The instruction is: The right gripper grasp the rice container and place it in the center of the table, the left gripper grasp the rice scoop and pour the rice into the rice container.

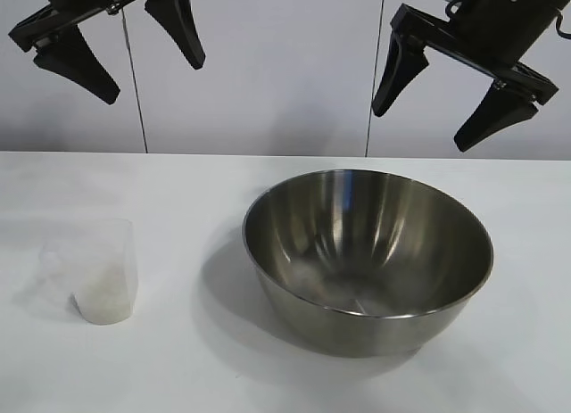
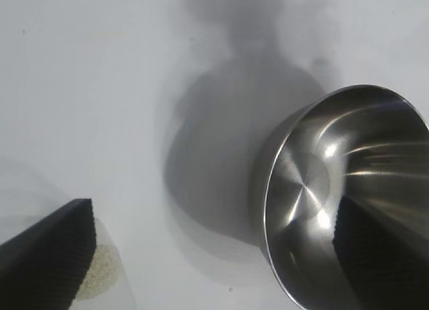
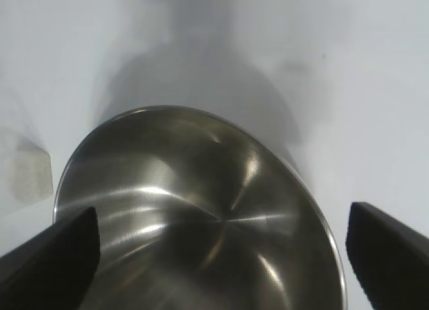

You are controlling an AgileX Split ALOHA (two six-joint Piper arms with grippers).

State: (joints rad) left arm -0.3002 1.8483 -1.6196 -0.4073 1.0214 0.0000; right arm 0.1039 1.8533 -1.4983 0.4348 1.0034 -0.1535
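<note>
The rice container [image 1: 368,252], a shiny steel bowl, stands upright and empty on the white table [image 1: 169,185], slightly right of the middle. At the table's left stands the rice scoop [image 1: 107,266], a clear plastic cup holding a small heap of rice [image 1: 105,303]. My left gripper [image 1: 152,79] hangs open high above the scoop, holding nothing. My right gripper [image 1: 421,128] hangs open high above the bowl's far rim, also holding nothing. The left wrist view shows the rice [image 2: 100,276] beside one finger [image 2: 47,256] and the bowl [image 2: 315,183]. The right wrist view looks down into the bowl [image 3: 201,209].
A pale panelled wall [image 1: 268,74] rises behind the table's far edge. Bare tabletop lies between scoop and bowl [image 1: 192,279] and along the front. The scoop [image 3: 30,169] shows faintly at the edge of the right wrist view.
</note>
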